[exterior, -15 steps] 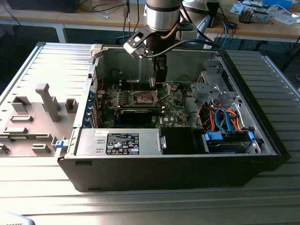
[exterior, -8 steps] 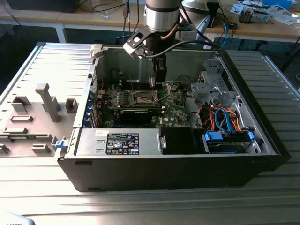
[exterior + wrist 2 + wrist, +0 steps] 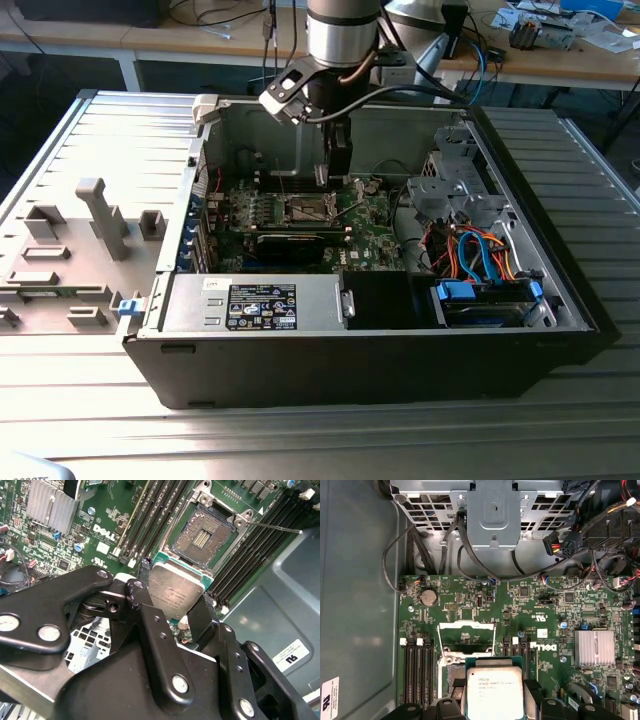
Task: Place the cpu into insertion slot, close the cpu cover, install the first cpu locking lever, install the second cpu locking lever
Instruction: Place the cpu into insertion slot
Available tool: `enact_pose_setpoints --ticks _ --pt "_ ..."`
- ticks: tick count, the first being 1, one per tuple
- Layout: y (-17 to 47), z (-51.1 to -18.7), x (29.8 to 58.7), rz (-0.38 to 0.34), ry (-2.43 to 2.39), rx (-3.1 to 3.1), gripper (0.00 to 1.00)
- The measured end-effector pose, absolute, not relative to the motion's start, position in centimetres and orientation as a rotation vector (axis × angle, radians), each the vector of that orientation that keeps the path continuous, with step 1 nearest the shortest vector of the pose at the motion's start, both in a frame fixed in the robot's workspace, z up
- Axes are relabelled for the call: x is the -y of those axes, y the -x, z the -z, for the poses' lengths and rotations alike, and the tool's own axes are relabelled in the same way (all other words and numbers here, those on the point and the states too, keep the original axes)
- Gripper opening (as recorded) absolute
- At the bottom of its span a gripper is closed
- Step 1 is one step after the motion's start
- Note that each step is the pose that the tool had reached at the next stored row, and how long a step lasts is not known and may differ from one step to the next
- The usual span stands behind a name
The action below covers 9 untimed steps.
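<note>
Arm (image 3: 340,30) hangs vertical with the wrist directly above the gripper (image 3: 336,172), which points straight down; both black fingers (image 3: 152,630) are drawn in on opposite edges of the cpu (image 3: 174,591), gripping it flat between the tips, linkage bars splayed behind.

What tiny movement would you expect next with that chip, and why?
Probably easing the cpu sideways over the insertion slot. The gripper is shut on it above the board, and in the second wrist view the empty slot seems offset from the chip, not directly beneath.
</note>
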<state>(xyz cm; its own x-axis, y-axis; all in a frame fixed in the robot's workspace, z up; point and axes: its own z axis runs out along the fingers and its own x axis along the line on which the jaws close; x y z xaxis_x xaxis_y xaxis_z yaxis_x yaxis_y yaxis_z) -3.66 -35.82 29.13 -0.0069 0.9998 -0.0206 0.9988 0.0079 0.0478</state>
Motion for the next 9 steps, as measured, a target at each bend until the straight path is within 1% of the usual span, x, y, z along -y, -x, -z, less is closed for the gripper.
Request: enact_pose_setpoints --ticks 4,9 --pt "3.8 -29.0 35.0 -0.003 -2.166 -2.184 0.55" --pt "3.9 -29.0 34.5 0.003 -2.164 -2.181 0.55"
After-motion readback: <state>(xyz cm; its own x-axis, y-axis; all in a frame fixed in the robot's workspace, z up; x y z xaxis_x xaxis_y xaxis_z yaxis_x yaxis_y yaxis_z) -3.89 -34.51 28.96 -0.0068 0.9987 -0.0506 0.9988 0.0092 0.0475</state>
